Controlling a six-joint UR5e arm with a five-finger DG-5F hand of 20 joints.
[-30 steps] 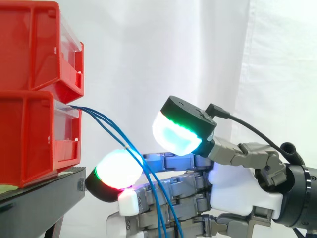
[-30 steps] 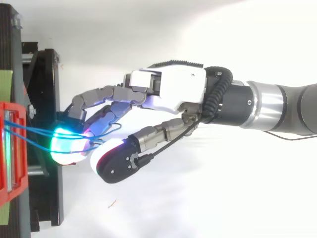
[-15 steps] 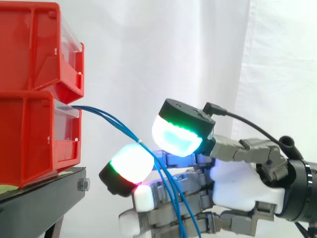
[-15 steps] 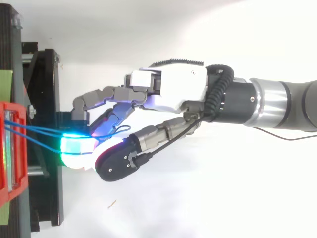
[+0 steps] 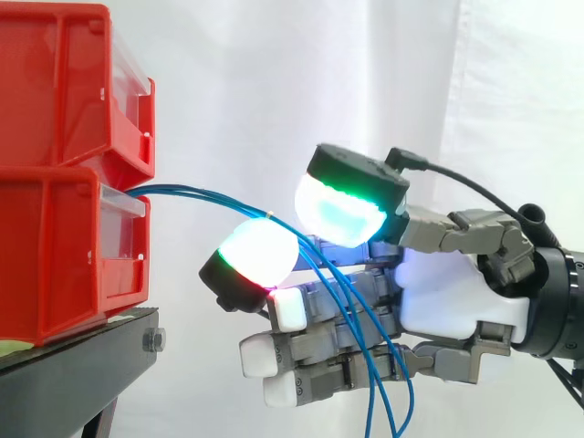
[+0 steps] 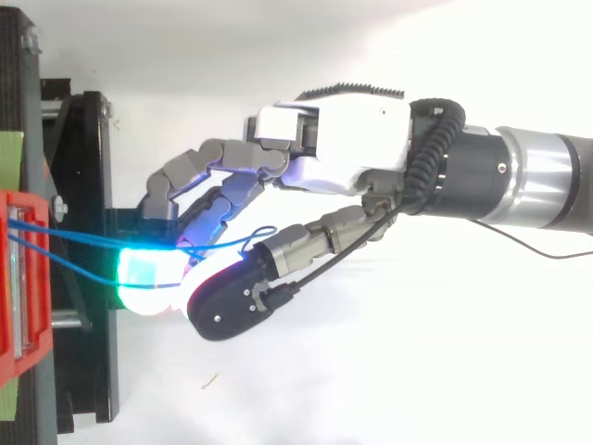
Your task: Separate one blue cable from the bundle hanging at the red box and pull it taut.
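Cables (image 5: 201, 194): blue, run level from box (image 5: 64, 246) rightward into your hand (image 5: 456, 301), loose over a finger pad; tails drop below. Pull away from box.

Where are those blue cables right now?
In the side view the blue cables leave the lower red box at left, run right between the thumb and a finger of the hand, then hang down.

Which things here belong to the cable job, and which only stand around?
Job: thin blue cables; stacked red plastic bins; robot hand with glowing pads, hooked round the cables.
Just around: black metal stand; white curtain.
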